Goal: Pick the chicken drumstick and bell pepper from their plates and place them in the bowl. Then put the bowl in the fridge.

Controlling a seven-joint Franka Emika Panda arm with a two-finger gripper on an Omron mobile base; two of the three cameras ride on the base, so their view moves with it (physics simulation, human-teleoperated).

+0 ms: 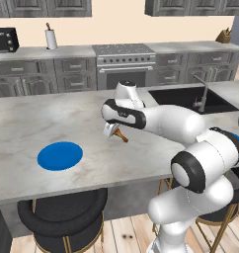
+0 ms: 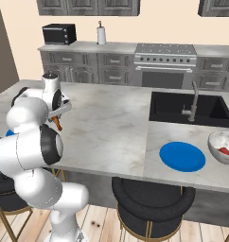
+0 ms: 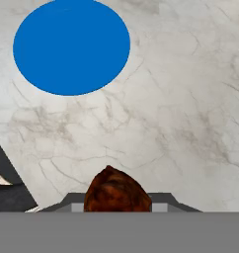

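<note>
My gripper (image 1: pixel 113 132) hangs a little above the island counter, shut on the brown chicken drumstick (image 1: pixel 123 137), whose thin end pokes out to the right. The drumstick's thick end (image 3: pixel 116 190) sits between the fingers in the hand view. One bare blue plate (image 1: pixel 59 155) lies left of the gripper on the counter. A second blue plate (image 2: pixel 182 156) lies bare at the right end, beside the marble bowl (image 2: pixel 215 142). The red bell pepper (image 2: pixel 224 151) rests inside the bowl. The fridge is out of view.
A black sink (image 2: pixel 187 108) with a faucet (image 2: pixel 194 100) is set into the counter between the gripper and the bowl. Black stools (image 1: pixel 62 217) stand under the near edge. A stove (image 1: pixel 125 64), microwave (image 1: pixel 4 39) and paper towel roll (image 1: pixel 51 38) line the back counter.
</note>
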